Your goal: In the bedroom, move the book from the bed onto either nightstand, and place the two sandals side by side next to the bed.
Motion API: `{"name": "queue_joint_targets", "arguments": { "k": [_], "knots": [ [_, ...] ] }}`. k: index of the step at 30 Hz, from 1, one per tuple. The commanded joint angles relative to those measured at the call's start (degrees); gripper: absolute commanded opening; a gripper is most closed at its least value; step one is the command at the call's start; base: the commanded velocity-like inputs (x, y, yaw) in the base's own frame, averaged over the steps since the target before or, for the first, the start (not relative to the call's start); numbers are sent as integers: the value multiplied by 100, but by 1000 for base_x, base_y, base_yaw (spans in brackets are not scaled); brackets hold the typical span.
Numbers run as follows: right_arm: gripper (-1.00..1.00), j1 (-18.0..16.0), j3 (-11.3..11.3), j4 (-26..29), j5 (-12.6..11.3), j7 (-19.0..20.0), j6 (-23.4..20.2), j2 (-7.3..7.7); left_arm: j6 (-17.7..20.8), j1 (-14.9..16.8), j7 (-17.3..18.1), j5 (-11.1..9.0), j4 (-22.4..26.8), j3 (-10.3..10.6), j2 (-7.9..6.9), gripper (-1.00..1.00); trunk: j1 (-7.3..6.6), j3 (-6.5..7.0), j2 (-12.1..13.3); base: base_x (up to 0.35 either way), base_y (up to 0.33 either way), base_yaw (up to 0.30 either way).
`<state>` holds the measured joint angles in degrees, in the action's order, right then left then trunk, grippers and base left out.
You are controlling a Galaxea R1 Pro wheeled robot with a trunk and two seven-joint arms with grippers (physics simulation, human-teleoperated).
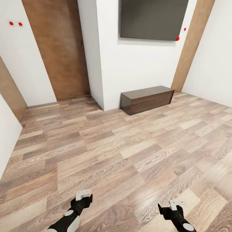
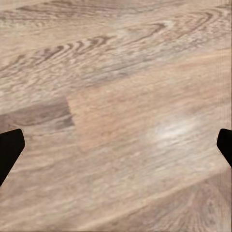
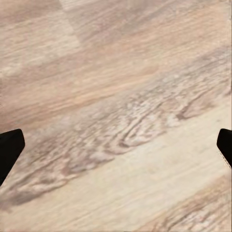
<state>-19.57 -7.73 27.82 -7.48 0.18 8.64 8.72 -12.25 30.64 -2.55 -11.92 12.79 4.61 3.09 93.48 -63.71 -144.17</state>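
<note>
Hanging low over the plank floor point(image 1: 129, 151), the left end effector point(image 2: 116, 145) and right end effector point(image 3: 116, 145) apparently gape wide, empty, facing a dark cabinet point(image 1: 147, 99).

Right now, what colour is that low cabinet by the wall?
The low cabinet is dark brown wood, best seen in the head view.

Brown wood, white walls, and small red dots

We see a floor point(image 1: 129, 151) of brown-grey planks with wavy grain, some planks lighter beige. The walls point(image 1: 141, 71) are white, the door point(image 1: 59, 48) and the wall panel point(image 1: 191, 45) are warm brown wood. The low cabinet point(image 1: 147, 99) is dark brown, the screen point(image 1: 153, 18) dark grey. The left gripper point(image 1: 83, 194) and the right gripper point(image 1: 177, 203) are black with white tips.
</note>
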Motion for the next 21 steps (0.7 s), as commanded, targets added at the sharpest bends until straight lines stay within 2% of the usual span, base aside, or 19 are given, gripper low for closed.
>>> {"name": "queue_joint_targets", "arguments": {
  "k": [1, 8, 21],
  "knots": [
    [100, -3, -36, -4, -61, 4, 24, 7, -21, 3, -27, -47, -5, 49, -2, 100, 2, -5, -2, 332, 38, 0],
    [100, -3, -36, 5, -61, 6, 24, 7, -16, 3, -27, -46, -5, 49, -2, 100, 2, -5, -2, 332, 13, -66],
    [100, -3, -36, 12, -62, 17, 24, 7, -16, 3, -27, -47, -5, 49, 7, 100, 2, -5, -2, 332, 47, -255]
  ]
}}
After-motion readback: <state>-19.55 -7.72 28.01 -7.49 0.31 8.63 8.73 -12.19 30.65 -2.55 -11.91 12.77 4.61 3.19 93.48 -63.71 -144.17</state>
